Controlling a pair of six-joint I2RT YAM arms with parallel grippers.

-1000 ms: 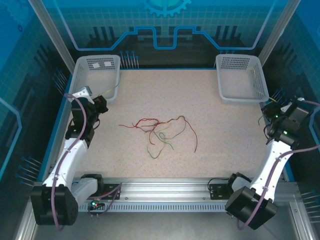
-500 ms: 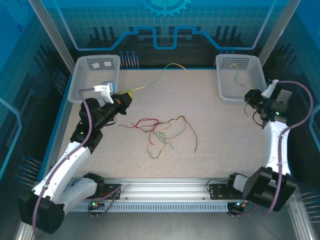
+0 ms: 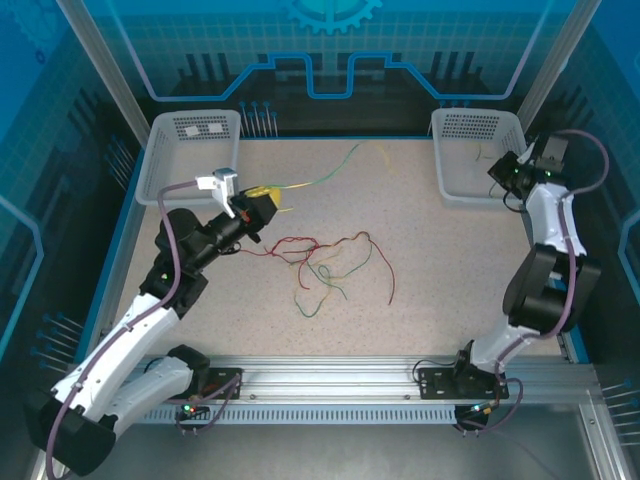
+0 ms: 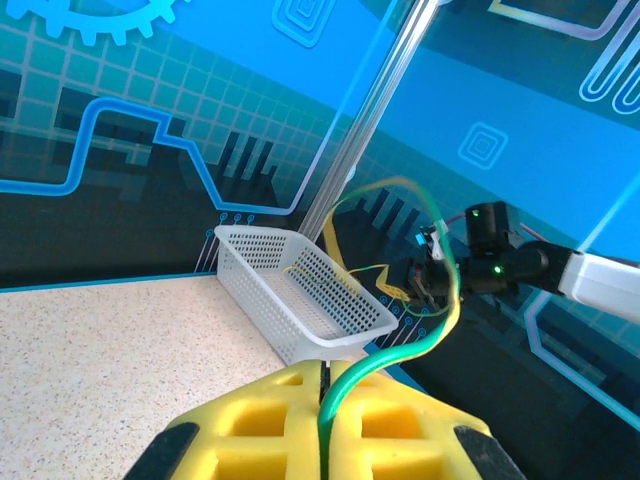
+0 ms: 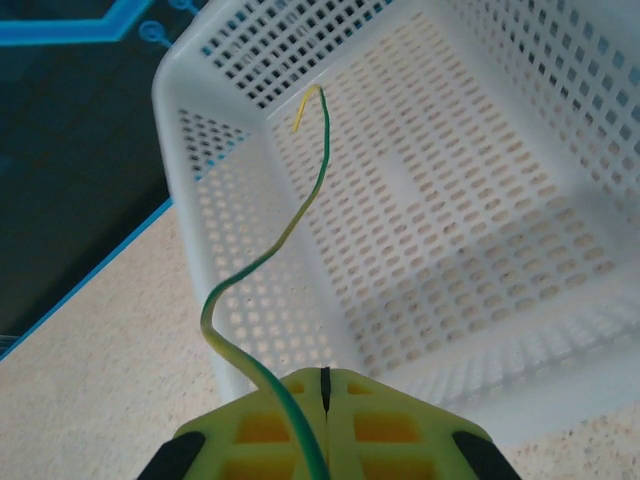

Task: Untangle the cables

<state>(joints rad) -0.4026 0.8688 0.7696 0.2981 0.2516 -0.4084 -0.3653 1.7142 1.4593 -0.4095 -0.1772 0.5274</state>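
1. The left gripper [image 3: 262, 205] is seen just beyond the heap of cables. Its yellow pads [image 4: 250, 430] are pressed together on a green-yellow cable [image 4: 375, 365], which is clamped in the seam between them.
2. That cable is held clear of the table [image 3: 440, 270] and arcs away toward the far edge. It is judged to be lifted this way so that it can be drawn off without dragging the others along.
3. The other cables (red, green and yellow, looped over one another) lie as a loose tangle [image 3: 322, 262] in the middle of the table, close to the left gripper but not touched by it.
4. The right gripper [image 3: 503, 172] is poised at the right basket [image 5: 480, 200] with its jaws closed. A green-yellow strand [image 5: 323, 160] rises from its pads and appears to be clamped there, its free end standing above the basket's inside.
5. This placement is judged to suit releasing a separated strand into the basket.
6. Whether one cable or two are held between the grippers cannot be told.
7. The tangle is not yet undone, so most of the task is judged to lie ahead.
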